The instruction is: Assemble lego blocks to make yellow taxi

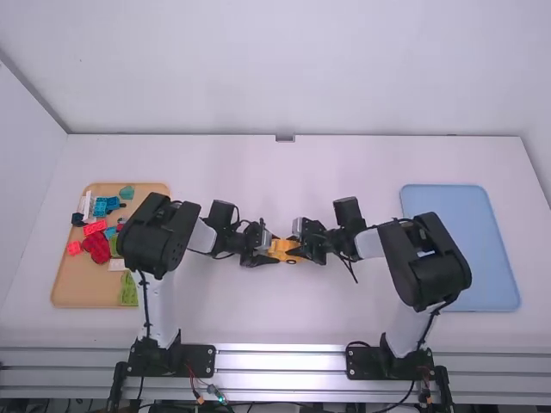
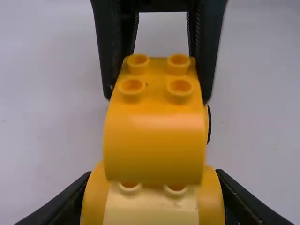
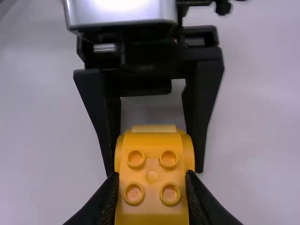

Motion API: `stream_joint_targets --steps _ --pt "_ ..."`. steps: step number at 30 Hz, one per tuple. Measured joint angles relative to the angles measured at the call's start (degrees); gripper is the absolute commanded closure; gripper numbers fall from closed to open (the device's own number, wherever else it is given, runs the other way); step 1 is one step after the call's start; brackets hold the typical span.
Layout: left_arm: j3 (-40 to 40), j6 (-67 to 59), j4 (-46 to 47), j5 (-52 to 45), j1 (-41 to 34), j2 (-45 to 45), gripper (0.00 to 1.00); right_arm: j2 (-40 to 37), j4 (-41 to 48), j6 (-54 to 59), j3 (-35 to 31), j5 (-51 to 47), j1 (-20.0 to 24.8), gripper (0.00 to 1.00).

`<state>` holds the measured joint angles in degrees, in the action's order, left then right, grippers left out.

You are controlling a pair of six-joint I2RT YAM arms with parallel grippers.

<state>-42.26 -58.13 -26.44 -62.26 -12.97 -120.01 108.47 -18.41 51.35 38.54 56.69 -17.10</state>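
Observation:
In the high view my left gripper (image 1: 265, 249) and my right gripper (image 1: 301, 248) face each other at the table's middle, a yellow block car (image 1: 281, 249) between them. In the left wrist view my left gripper (image 2: 153, 199) is shut on the car's rounded, pale-topped end; the curved yellow block (image 2: 152, 140) rises beside it, and a dark wheel edge (image 2: 209, 124) shows at one side. In the right wrist view my right gripper (image 3: 152, 194) is shut on the end with several studs (image 3: 168, 160). The left gripper's fingers (image 3: 206, 112) flank the car's far end there.
An orange-tan tray (image 1: 73, 288) at the left holds red, blue, green and white blocks, partly behind the left arm. A blue tray (image 1: 491, 258) lies at the right, its near part behind the right arm. White table surface (image 1: 284, 172) stretches beyond the grippers.

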Motion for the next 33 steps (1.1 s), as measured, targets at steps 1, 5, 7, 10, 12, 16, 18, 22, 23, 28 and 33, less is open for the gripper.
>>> stream_joint_targets --steps 1,5,7,10,12,16,18,22,23,28,33 --pt "0.0 0.0 0.0 0.0 0.0 0.0 0.56 0.2 0.4 0.3 0.0 0.7 0.6 1.0" --pt "0.0 0.0 0.0 0.0 -0.2 0.0 0.56 0.3 0.4 1.7 0.0 1.1 0.2 1.0" --pt "0.0 0.0 0.0 0.0 -0.2 0.0 0.57 0.3 0.0 2.0 0.0 1.0 -0.3 1.0" --pt "0.0 0.0 0.1 -0.1 -0.2 0.0 0.57 0.3 -1.5 2.2 0.0 -0.1 -1.6 1.0" --pt "0.0 0.1 0.0 -0.1 -0.2 0.0 0.57 0.3 -2.4 1.6 0.0 -1.0 -2.1 1.0" --pt "0.0 0.8 -0.5 0.2 -0.2 0.0 0.58 0.3 -3.2 0.2 0.0 -2.3 -2.6 1.0" --pt "0.0 1.1 -0.7 0.2 -0.2 0.0 0.58 0.3 -3.4 -0.3 0.0 -3.1 -3.0 1.0" --pt "0.0 1.1 -0.7 0.2 0.1 0.0 0.59 0.1 -3.7 -1.1 0.0 -4.5 -3.6 1.0" --pt "0.0 1.1 -0.6 0.2 0.2 0.0 0.59 -0.1 -3.7 -1.3 0.0 -5.0 -3.8 1.0" --pt "0.0 1.0 -0.6 0.2 0.2 0.0 0.6 -0.6 -3.0 -1.9 0.1 -7.0 -4.5 1.0" --pt "0.0 1.1 -0.7 0.2 0.2 0.0 0.61 -1.2 -1.1 -1.6 0.6 -8.6 -4.9 1.0"
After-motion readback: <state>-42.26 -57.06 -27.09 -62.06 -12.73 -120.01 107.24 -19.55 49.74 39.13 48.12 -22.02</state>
